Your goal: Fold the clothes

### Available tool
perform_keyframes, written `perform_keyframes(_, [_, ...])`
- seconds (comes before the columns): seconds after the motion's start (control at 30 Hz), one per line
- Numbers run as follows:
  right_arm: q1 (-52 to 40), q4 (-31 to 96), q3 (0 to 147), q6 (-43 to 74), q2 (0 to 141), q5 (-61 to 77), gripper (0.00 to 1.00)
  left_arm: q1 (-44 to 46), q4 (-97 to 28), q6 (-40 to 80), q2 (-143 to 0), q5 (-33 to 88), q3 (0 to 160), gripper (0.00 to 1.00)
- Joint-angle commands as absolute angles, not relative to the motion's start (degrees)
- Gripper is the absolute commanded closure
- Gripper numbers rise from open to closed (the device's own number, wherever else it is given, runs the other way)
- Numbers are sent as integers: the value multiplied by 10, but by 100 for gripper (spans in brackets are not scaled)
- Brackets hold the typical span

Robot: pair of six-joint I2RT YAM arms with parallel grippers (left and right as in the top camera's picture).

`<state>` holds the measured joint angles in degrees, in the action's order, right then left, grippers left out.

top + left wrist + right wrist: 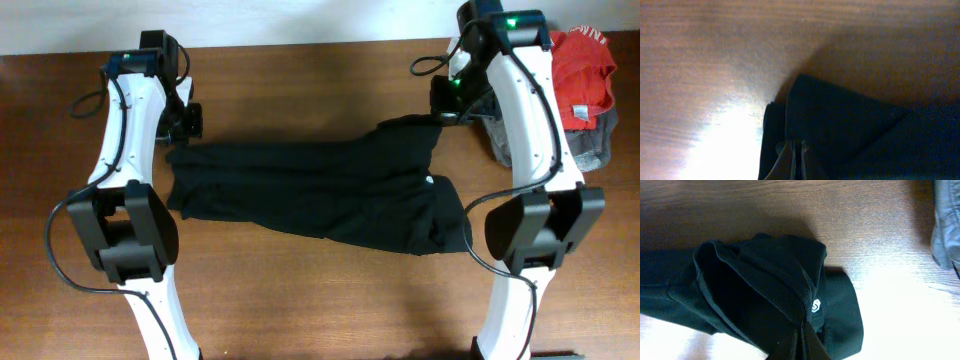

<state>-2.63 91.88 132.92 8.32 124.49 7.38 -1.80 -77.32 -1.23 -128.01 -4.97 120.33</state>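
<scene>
Overhead, the large black soft-fabric garment point(320, 185) lay stretched across the brown wooden table point(300, 80) between both arms, with a red garment point(585, 65) and a grey garment point(595, 148) crowding the right edge. Left wrist: the left gripper point(792, 150) was pinched tight on a folded corner, bare wood beyond. The right wrist showed the small white round logo point(816, 306), beside the right gripper point(802, 337), which was clamped on bunched fabric.

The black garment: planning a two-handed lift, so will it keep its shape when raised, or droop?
Probably floppy: the black garment bunches into soft folds where the right tool pinches it. Likely to sag between grips, since its middle lies slack on the table. It looks thin, so probably light for its size.
</scene>
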Motion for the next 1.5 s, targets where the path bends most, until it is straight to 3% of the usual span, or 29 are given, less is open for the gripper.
perform_keyframes(0.0, [-21,933,1340,76,1174,72,96,-20,-790,-9,-1282,-64,1218,99])
perform_keyframes(0.47, [-22,964,1243,80,1073,59,96,-20,-823,-4,-1243,-44,1218,99])
perform_keyframes(0.9, [-21,731,905,104,1058,57,96,-20,-832,-18,-1239,-74,1188,99])
perform_keyframes(1.47, [27,681,831,103,1058,58,96,-21,-759,-17,-1239,-73,1006,99])
